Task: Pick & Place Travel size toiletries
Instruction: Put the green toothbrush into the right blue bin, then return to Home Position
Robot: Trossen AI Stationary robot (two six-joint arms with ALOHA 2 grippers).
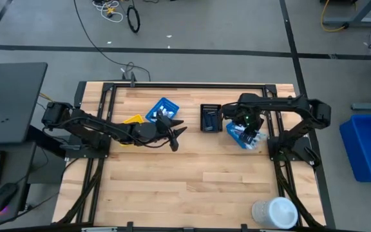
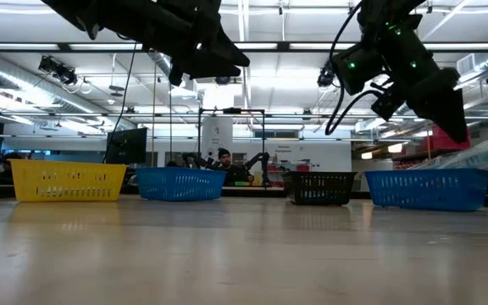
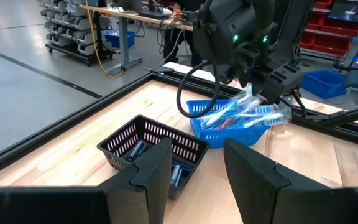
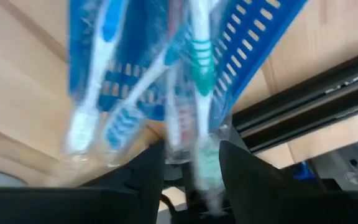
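Observation:
Several toothbrushes in clear wrappers (image 3: 253, 114) lie in a blue bin (image 3: 229, 134) on the table's right side, with ends sticking out over its rim. My right gripper (image 1: 251, 133) is over this bin, fingers pointing down into the pile. In the right wrist view the gripper (image 4: 191, 168) is part open over wrapped toothbrushes (image 4: 197, 68). My left gripper (image 1: 178, 133) hangs open and empty above mid-table. From the left wrist view the gripper (image 3: 197, 165) looks toward the black bin (image 3: 148, 149). Tubes and razor do not show clearly. My right gripper holds its two fingers apart above wrapped toothbrushes: a green-and-white one (image 4: 202, 158) and a slimmer one beside it (image 4: 174, 146). The fingers come from above and stand apart above the brushes' head ends. The brushes' far ends still reach over the blue bin (image 4: 260, 37).
A black bin (image 1: 210, 117) with small dark items stands mid-table at the far side. A second blue bin (image 1: 163, 111) and a yellow bin (image 1: 134, 120) sit to its left. A white round lidded container (image 1: 274, 212) stands at the near right corner. Bare wood fills the near half.

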